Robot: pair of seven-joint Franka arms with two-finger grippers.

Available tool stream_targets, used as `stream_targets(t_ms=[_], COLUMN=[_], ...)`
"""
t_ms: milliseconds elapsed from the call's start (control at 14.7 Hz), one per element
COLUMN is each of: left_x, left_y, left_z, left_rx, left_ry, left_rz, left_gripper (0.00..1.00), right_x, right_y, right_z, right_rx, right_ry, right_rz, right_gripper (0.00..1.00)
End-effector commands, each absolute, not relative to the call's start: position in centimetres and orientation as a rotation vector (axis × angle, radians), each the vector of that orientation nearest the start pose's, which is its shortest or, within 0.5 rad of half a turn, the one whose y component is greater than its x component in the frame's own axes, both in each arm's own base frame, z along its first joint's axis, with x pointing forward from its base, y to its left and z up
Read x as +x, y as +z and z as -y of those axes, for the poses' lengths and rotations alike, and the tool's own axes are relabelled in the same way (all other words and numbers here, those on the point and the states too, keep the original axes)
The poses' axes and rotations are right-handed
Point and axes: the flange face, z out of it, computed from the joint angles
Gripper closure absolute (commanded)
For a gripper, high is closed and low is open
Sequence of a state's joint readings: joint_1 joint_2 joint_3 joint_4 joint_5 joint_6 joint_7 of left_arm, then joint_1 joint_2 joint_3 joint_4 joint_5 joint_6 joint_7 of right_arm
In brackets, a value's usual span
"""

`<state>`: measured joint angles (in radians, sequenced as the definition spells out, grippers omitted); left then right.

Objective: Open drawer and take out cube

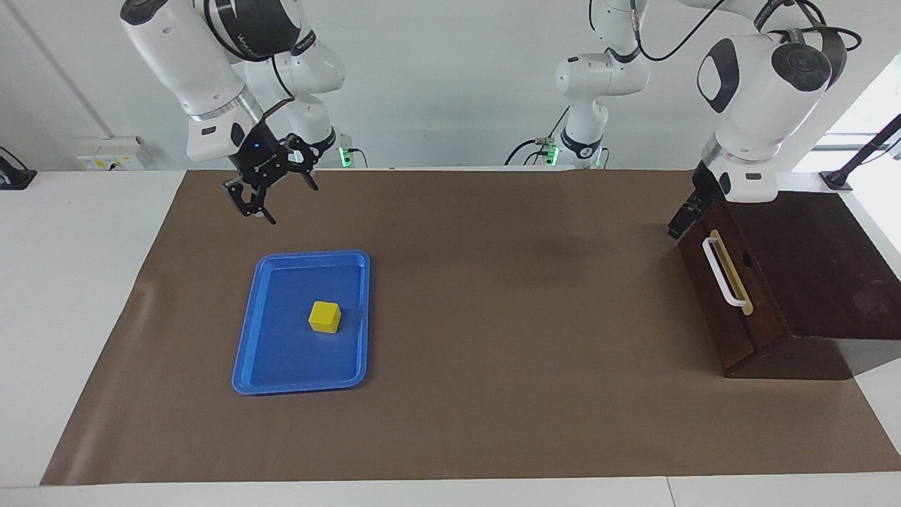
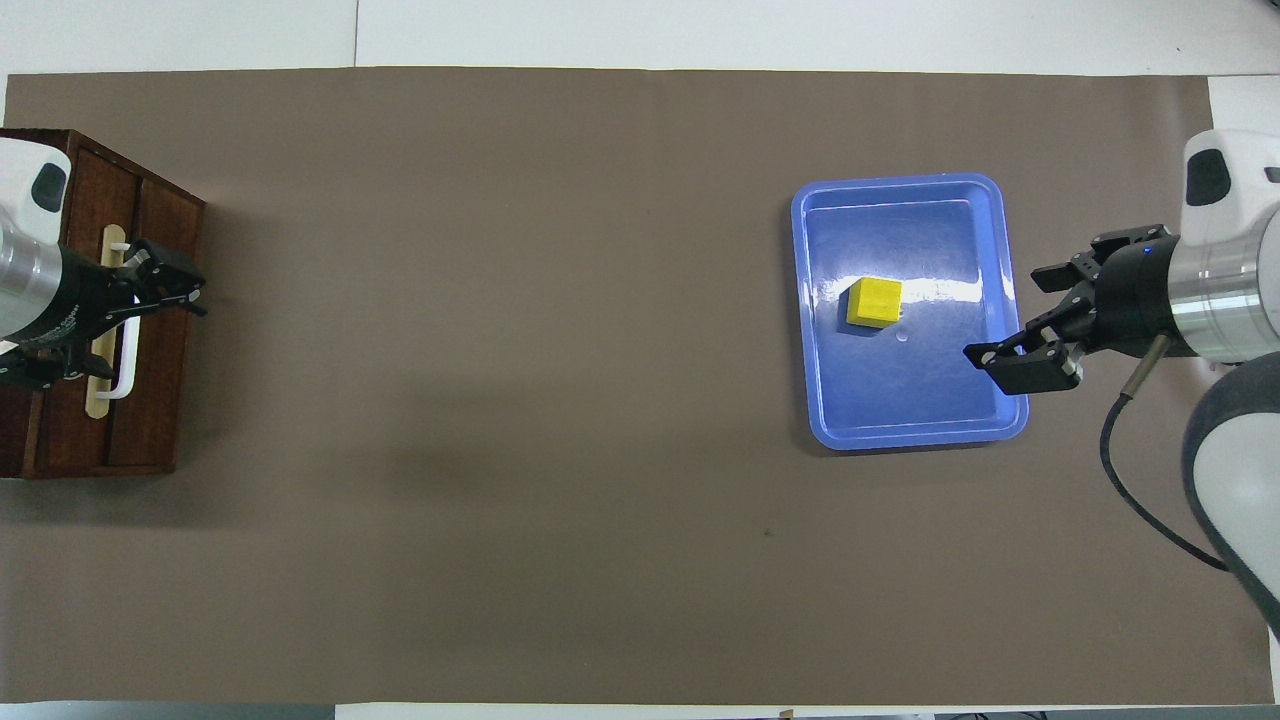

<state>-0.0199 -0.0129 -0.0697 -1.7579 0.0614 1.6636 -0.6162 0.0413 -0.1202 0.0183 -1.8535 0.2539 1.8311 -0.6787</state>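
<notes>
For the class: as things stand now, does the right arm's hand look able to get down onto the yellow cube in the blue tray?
Probably yes. The cube lies alone in the open tray, nothing over it. The right hand hangs open, raised above the brown mat beside the tray's robot-side edge.

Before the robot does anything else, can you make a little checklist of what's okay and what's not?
1. Cube out of the drawer, lying in the blue tray: ok.
2. Drawer shut, white handle free: ok.
3. Right gripper open, empty, raised above the mat near the tray: ok.
4. Left gripper open, empty, over the drawer's handle, not gripping it: ok.
5. More things inside the drawer: cannot tell.
</notes>
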Motion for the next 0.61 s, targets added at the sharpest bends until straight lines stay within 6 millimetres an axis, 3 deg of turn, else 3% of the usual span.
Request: stream_targets(t_ms=[0,341,546], left_x=[54.9,56.4,55.5], left_y=[56.1,55.2,56.6], left_z=[4.0,3.7,4.3], left_rx=[-3.018,-3.037,-3.052], left_ry=[0.16,0.305,0.272], left_rz=[0.568,0.419,0.371], left_gripper=[0.0,0.0,0.0], right_x=[53.5,52.7,52.1], right_y=[58.3,60.4,61.8], right_z=[-4.0,-3.4,-2.2], right_rx=[-2.826,-2.962,-3.053], right_ry=[-0.18,0.049,0.136], right_rz=[0.824,0.364,0.194], right_gripper=[0.0,0.0,0.0])
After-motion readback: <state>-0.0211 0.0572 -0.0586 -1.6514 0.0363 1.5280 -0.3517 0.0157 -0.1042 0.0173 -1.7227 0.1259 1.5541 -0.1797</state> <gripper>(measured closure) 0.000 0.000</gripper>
